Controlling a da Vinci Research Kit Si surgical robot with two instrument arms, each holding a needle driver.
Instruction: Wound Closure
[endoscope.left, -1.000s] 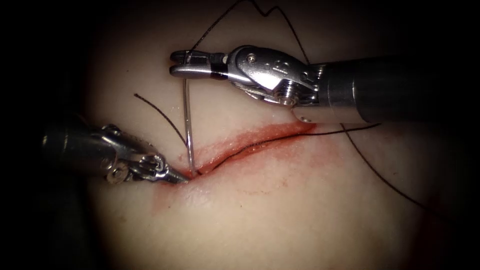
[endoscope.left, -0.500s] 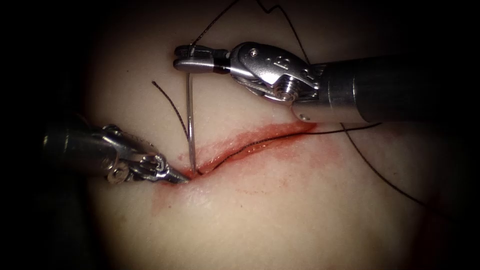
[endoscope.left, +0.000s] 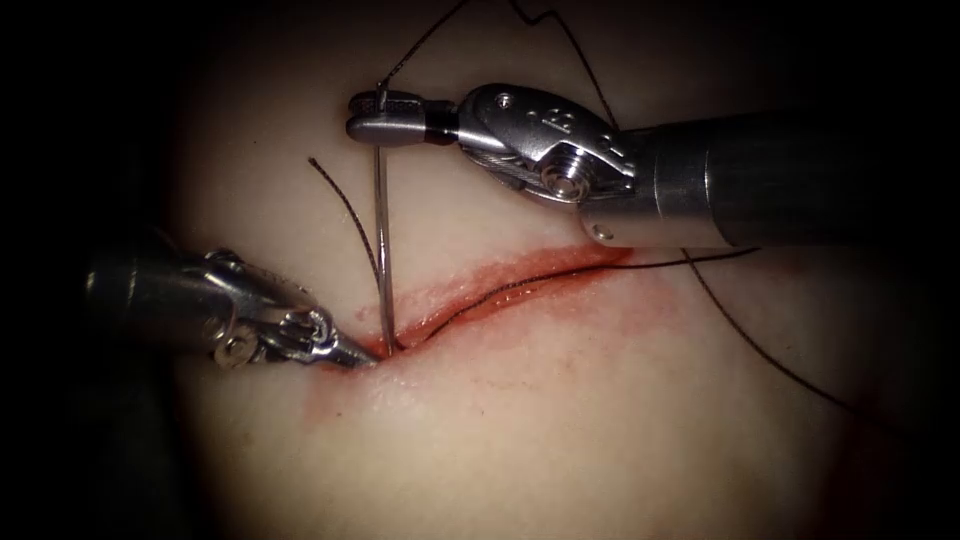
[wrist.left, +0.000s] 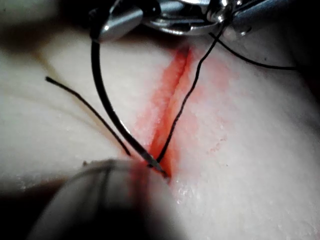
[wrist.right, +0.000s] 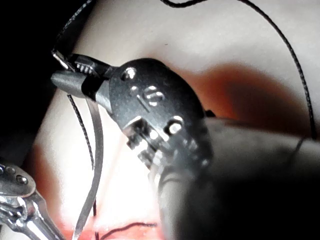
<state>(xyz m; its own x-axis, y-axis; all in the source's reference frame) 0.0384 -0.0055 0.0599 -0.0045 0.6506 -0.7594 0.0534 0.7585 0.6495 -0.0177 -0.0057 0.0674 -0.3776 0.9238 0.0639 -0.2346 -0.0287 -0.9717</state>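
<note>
While the left end effector (endoscope.left: 360, 357) rests closed at the cut's (endoscope.left: 500, 285) left end, pressing the tissue (endoscope.left: 560, 420) and gripping nothing visible, the needle (endoscope.left: 382, 250) stands beside it, its tip in the cut's near lip. Further right, the right end effector (endoscope.left: 368, 115) is clamped on the needle's swaged end, where the thread (endoscope.left: 430, 38) joins; over the last second its wrist rolled and the needle steepened, hardly advancing.

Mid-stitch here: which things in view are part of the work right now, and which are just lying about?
In use:
- right tool, shut on the needle's thread end
- needle, tip in the tissue at the cut's left end
- left tool, tip at that end
- thread

Lying about:
- loose thread end, left of the needle
- red fluid
</note>
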